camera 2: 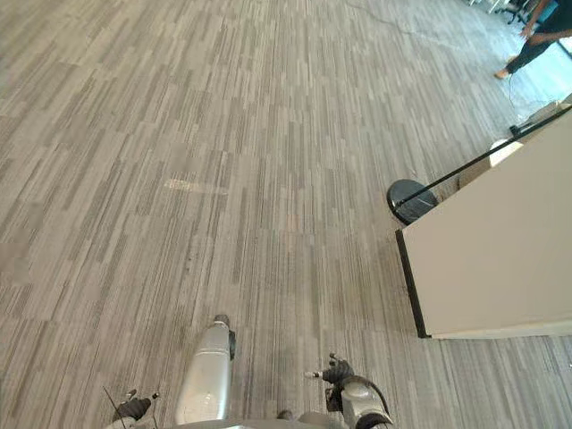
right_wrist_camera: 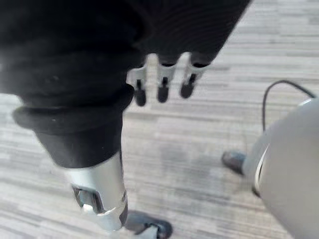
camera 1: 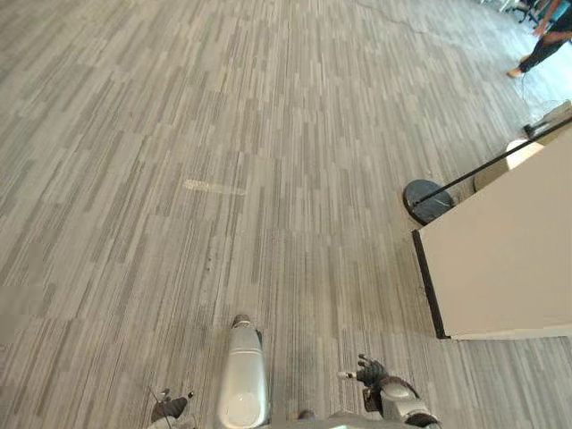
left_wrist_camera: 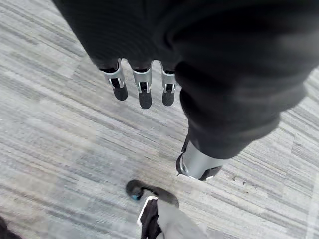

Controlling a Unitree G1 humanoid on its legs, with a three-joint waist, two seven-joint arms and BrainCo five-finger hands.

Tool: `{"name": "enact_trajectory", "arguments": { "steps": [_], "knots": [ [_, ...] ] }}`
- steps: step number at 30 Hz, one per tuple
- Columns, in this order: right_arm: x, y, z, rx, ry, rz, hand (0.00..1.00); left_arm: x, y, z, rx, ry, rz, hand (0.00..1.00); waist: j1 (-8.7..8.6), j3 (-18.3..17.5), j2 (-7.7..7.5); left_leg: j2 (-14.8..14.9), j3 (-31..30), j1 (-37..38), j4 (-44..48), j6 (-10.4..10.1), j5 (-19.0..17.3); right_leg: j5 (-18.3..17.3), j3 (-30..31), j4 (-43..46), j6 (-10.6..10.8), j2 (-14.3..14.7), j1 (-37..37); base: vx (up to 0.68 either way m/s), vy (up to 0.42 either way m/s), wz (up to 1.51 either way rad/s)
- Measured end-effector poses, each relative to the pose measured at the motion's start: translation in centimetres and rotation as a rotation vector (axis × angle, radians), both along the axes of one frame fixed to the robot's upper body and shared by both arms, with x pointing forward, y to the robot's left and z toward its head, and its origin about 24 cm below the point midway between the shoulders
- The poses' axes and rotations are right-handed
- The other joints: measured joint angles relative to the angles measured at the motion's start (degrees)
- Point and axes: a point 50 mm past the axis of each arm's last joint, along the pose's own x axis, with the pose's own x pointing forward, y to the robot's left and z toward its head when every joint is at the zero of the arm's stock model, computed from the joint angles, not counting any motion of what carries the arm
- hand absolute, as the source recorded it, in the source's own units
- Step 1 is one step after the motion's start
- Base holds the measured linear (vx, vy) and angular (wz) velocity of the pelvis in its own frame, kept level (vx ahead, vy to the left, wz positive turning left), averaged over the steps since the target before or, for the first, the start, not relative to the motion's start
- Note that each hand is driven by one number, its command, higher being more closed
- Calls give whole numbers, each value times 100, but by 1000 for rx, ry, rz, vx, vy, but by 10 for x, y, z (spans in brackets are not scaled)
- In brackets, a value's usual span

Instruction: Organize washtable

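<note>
While left hand (left_wrist_camera: pixel 144 92) and right hand (right_wrist_camera: pixel 162 85) hang slack, table (camera 1: pixel 509 241) stands apart.

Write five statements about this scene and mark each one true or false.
1. The left hand hangs open above the carpet, holding nothing. True.
2. The right hand grips a bottle. False: it is open and holds nothing.
3. A white table stands to the robot's right. True.
4. The floor is bare concrete. False: it is striped grey carpet.
5. No person is in sight. False: a person stands far off, beyond the table.
</note>
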Motion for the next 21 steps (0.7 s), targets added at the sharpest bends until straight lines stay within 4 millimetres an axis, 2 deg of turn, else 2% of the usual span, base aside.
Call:
{"name": "enact_trajectory", "arguments": {
  "steps": [1, 2, 3, 4, 5, 6, 8, 9, 10, 12, 13, 14, 15, 16, 17, 18, 19, 20, 21],
  "knots": [
    [-1, 0, -1, -4, 4, 6, 0, -5, -2, -2, -5, 14, -1, 0, -16, 54, 87, 5, 109, 365, 9, 66, -219, 447, 15, 688, 300, -178, -178, 601, 140, -28],
    [-3, -1, -1, -4, 8, 6, 0, -5, -3, -2, -8, 19, -6, 0, -84, 103, 161, 60, 168, 838, -123, 110, -361, 411, -90, 1606, 231, -272, -465, 416, 90, -16],
    [-5, -1, -2, -3, 11, 5, 0, -5, -3, -2, -8, 19, -6, 0, -142, 119, 186, 83, 186, 1088, -283, 108, -380, 332, -190, 1867, 82, -277, -616, 574, 77, -13],
    [-9, -2, -3, -5, 17, 0, 0, -7, -3, -3, -10, 23, -5, 0, -195, 108, 202, 120, 279, 1553, -764, 92, -377, 108, -429, 1878, -300, -278, -961, 549, 45, -27],
    [-13, -6, -5, -11, 23, -10, 0, -7, -4, -4, -16, 23, -8, 0, -251, 95, 230, 162, 404, 1910, -1211, 50, -359, -79, -679, 1401, -608, -280, -1357, 558, 34, -35],
    [-14, -7, -5, -13, 15, -16, 0, -6, -4, -4, -17, 23, -7, 0, -301, 85, 250, 173, 435, 2013, -1342, 6, -371, -131, -803, 1024, -697, -298, -1557, 456, -5, -32],
    [-12, -21, -2, -14, -12, -99, 0, -4, -9, -6, -35, 27, -6, 0, -479, 99, 319, 249, 543, 2294, -1505, -136, -516, -19, -1528, -1583, -765, -354, -1860, 446, -37, -17],
    [-12, -24, -3, -16, -8, -112, 0, -3, -9, -6, -37, 29, -5, 0, -472, 109, 333, 281, 593, 2407, -1491, -183, -594, 113, -1707, -2234, -760, -336, -1863, 480, -67, -18],
    [-13, -27, -3, -14, -6, -140, 0, -3, -10, -7, -41, 32, -4, 0, -473, 127, 363, 351, 661, 2702, -1451, -311, -820, 353, -1946, -2957, -824, -267, -1856, 498, -106, -11],
    [-16, -34, -1, -12, -17, -190, 0, -8, -16, -10, -56, 42, -2, 0, -509, 28, 522, 581, 674, 3217, -1347, -538, -1269, 388, -1950, -2727, -978, -123, -1867, 527, -121, 20],
    [-20, -34, -2, -9, -11, -193, 0, -11, -17, -11, -59, 47, -2, 0, -531, -42, 472, 577, 512, 3216, -822, -614, -1319, 287, -1867, -2294, -1063, -112, -1817, 567, -165, 69],
    [-25, -37, -3, -12, 0, -194, 0, -9, -23, -11, -71, 33, -3, 0, -569, -97, 522, 713, -42, 2675, 739, -461, -1085, 562, -1598, -1895, -1293, 42, -1765, 563, -183, 69],
    [-26, -46, -3, -31, 3, -189, 0, -9, -30, -13, -92, 36, 3, 0, -561, -172, 744, 874, -412, 2254, 1815, -227, -556, 436, -1553, -1428, -1273, 182, -1762, 609, -220, 20],
    [-27, -47, -3, -40, 5, -173, 0, -15, -39, -16, -116, 45, 12, 0, -446, -281, 914, 1120, -550, 1810, 2706, -60, 668, 32, -1485, -1100, -1294, 350, -1711, 398, -119, -27],
    [-26, -44, -2, -34, -1, -165, 0, -19, -39, -17, -117, 53, 17, 0, -415, -300, 897, 1216, -537, 1634, 2930, -13, 1516, -107, -1395, -1093, -1317, 397, -1631, 685, -101, -61],
    [-25, -31, -3, 0, 1, -171, 0, -24, -37, -17, -112, 69, 21, 0, -322, -365, 632, 1130, -567, 1201, 3309, 34, 2101, -265, -1174, -1274, -1388, 413, -1464, 599, -72, -46],
    [-22, -27, -5, 1, 28, -161, 0, -18, -38, -16, -112, 59, 12, 0, -317, -298, 538, 901, -633, 688, 3581, -302, 804, -235, -1065, -1625, -1335, 441, -1157, 709, -73, -38],
    [-21, -24, -6, -2, 39, -148, 0, -16, -36, -16, -108, 55, 10, 0, -309, -267, 467, 732, -615, 494, 3386, -347, 398, -221, -937, -1819, -1321, 435, -997, 570, -8, -25],
    [-19, -18, -6, 3, 45, -128, 0, -13, -31, -14, -92, 49, 5, 0, -299, -198, 345, 353, -582, 208, 2636, -346, -126, -196, -732, -2199, -1282, 332, -609, 591, 84, -25]
  ]
}}
